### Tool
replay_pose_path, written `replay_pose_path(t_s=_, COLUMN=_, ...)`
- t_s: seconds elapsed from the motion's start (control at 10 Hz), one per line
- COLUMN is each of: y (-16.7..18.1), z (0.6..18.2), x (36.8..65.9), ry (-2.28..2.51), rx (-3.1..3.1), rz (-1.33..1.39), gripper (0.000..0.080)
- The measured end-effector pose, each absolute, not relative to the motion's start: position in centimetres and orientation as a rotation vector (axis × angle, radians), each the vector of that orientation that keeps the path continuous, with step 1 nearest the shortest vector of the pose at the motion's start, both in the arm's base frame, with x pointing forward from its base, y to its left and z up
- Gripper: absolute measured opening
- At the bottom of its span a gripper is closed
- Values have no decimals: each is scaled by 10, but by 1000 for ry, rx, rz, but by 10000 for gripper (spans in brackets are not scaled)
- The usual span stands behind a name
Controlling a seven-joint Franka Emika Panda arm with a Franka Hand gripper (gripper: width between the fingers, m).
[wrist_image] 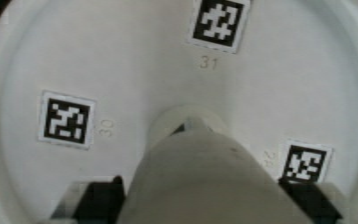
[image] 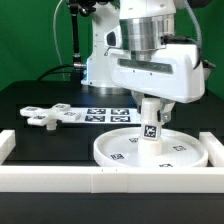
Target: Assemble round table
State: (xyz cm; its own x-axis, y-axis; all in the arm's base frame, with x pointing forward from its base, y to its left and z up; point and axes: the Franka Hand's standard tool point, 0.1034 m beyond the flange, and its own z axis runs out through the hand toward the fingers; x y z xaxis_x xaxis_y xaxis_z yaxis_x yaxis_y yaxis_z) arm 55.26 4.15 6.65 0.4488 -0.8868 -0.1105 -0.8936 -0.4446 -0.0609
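Note:
The large white rimmed round disc [image: 150, 152] lies on the black table near the front border bar, with several square tags on its face. The short cylindrical leg [image: 150, 122] stands upright on the middle of the disc. My gripper [image: 150, 103] is shut on the leg's upper part from above. In the wrist view the leg [wrist_image: 197, 165] runs down between the two black fingers [wrist_image: 99, 198] onto the disc [wrist_image: 140, 70]. The cross-shaped foot [image: 43, 116] lies on the table at the exterior view's left.
The marker board [image: 103, 113] lies flat behind the disc. Long white border bars [image: 100, 180] run along the front and both sides of the table. The arm's white base [image: 100, 60] stands at the back.

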Motion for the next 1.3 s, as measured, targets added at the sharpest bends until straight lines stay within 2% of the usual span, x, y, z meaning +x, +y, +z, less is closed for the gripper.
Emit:
replay_pose_path(t_s=0.4, y=40, z=66, x=555, ry=1606, rx=-2569, rz=95, gripper=412)
replay_pose_path(t_s=0.5, y=41, z=66, x=555, ry=1601, rx=-2572, rz=95, gripper=578)
replay_pose_path(t_s=0.6, y=49, z=67, x=554, ry=1471, rx=-2668, rz=77, gripper=630)
replay_pose_path(t_s=1.0, y=52, z=67, x=554, ry=976, rx=-2878, rz=51, gripper=649)
replay_pose_path(t_s=1.3, y=48, z=69, x=558, ry=386, rx=-3031, rz=7, gripper=649)
